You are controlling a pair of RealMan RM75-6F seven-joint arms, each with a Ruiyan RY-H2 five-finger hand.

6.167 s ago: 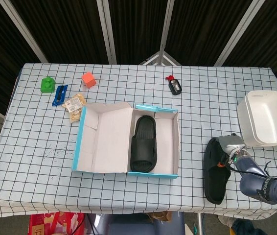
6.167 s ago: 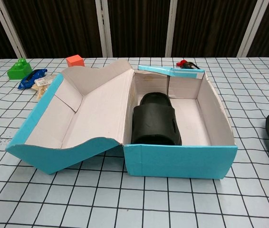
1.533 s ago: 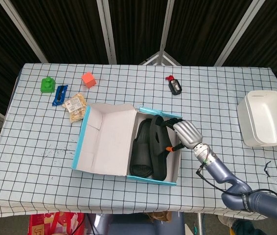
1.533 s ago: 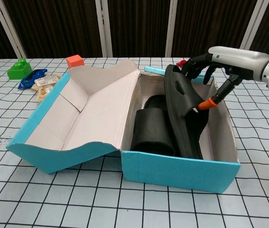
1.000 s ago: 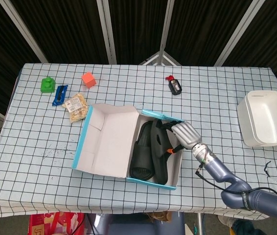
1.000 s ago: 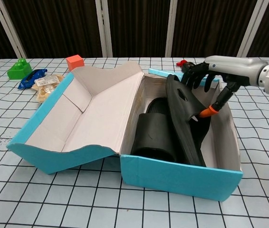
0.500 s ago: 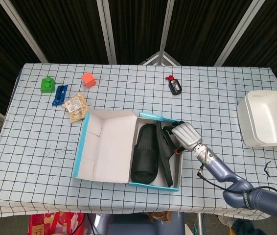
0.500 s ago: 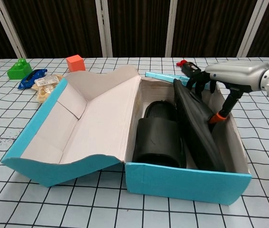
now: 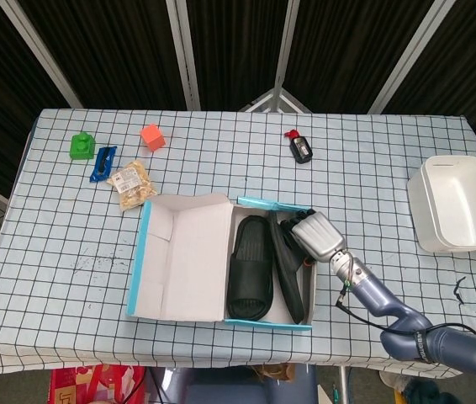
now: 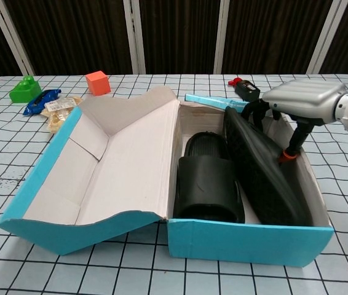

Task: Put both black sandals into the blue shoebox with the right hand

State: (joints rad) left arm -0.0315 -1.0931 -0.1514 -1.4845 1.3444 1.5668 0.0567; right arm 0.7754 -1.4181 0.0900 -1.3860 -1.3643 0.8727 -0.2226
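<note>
The blue shoebox (image 9: 134,263) (image 10: 248,243) stands open in the middle of the table, its lid folded out to the left. One black sandal (image 9: 250,268) (image 10: 208,178) lies flat in the box. The second black sandal (image 9: 289,271) (image 10: 263,175) stands on its edge in the box's right side, leaning toward the right wall. My right hand (image 9: 315,238) (image 10: 292,103) grips this sandal's far end, fingers curled over its top edge and the orange-tipped thumb against its side. My left hand shows in neither view.
A white bin (image 9: 457,202) sits at the right table edge. A small black-and-red object (image 9: 301,148) (image 10: 243,88) lies behind the box. At the far left are a green block (image 9: 81,145), a blue snack packet, an orange cube (image 9: 152,136) and a snack bag (image 9: 131,184).
My right hand has carried the second sandal from the table into the box, where it now leans near the right wall. The box has shifted slightly and straightened on the table.
</note>
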